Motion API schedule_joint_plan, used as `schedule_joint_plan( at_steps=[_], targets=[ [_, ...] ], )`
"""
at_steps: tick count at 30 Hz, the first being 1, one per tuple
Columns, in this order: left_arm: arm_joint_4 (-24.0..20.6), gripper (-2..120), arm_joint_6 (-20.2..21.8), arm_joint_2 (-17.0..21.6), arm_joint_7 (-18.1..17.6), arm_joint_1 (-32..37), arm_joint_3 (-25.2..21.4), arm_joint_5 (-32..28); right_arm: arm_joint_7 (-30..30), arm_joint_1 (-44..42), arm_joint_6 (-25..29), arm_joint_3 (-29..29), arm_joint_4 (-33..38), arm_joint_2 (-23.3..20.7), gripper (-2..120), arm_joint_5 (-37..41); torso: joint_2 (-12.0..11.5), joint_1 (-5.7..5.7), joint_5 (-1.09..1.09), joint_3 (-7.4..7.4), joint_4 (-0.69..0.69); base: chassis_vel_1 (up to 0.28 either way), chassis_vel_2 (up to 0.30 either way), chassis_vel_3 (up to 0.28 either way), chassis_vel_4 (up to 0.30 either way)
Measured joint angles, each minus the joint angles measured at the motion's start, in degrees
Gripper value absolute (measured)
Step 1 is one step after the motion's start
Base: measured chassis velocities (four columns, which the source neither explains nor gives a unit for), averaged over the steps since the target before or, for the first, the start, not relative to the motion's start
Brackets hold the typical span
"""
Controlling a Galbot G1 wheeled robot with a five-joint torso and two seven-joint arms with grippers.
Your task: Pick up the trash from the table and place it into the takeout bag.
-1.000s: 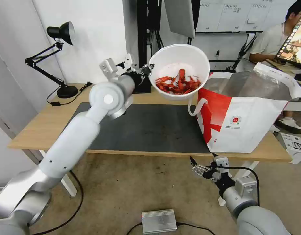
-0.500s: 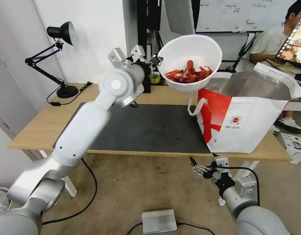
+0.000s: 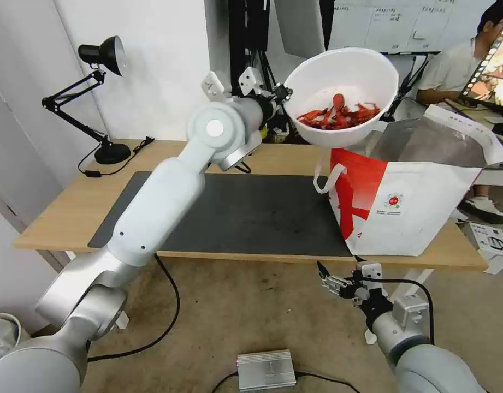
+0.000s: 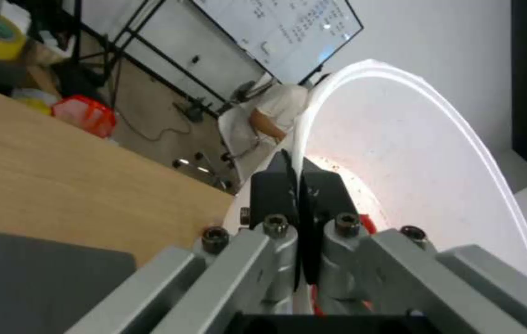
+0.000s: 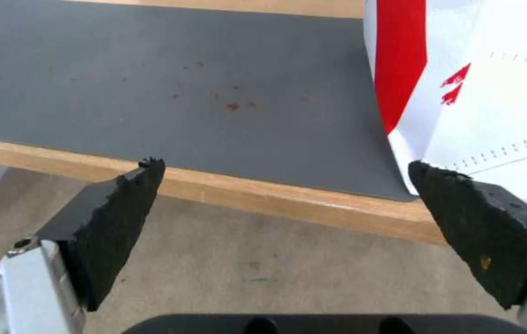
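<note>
left gripper (image 3: 284, 96) pinching tilted bowl (image 3: 341, 93) rim, mouth toward camera | right gripper (image 3: 323, 277) spread

White round bowl (image 3: 341, 95) of red crayfish shells (image 3: 339, 113): airborne, tilted, rim clamped by the left gripper (image 3: 281, 94) at its 9 o'clock edge; shells heaped at its low side. Takeout bag (image 3: 409, 191): white with red panels, foil-lined mouth open, upright on the light-wood table (image 3: 60, 207), at 5 o'clock from the bowl.
</note>
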Motion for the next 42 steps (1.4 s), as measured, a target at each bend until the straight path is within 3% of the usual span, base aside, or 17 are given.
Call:
schedule_joint_plan(
  at_steps=[20, 42],
  targets=[
    [7.57, 0, -2.19, -10.61, 3.65, -1.74, 4.21, 3.18, 0.00, 0.00, 0.00, 0.00, 0.00, 0.00, 100, 0.00, 0.00, -0.01, 0.01, 0.00, -0.01, 0.000, 0.000, 0.000, 0.000],
    [12.07, 0, -2.59, -12.75, 4.23, -0.70, 7.27, 7.40, 0.00, 0.00, 0.00, 0.00, 0.00, 0.00, 100, 0.00, 0.01, -0.01, 0.00, 0.00, 0.00, 0.000, 0.000, 0.000, 0.000]
  ],
)
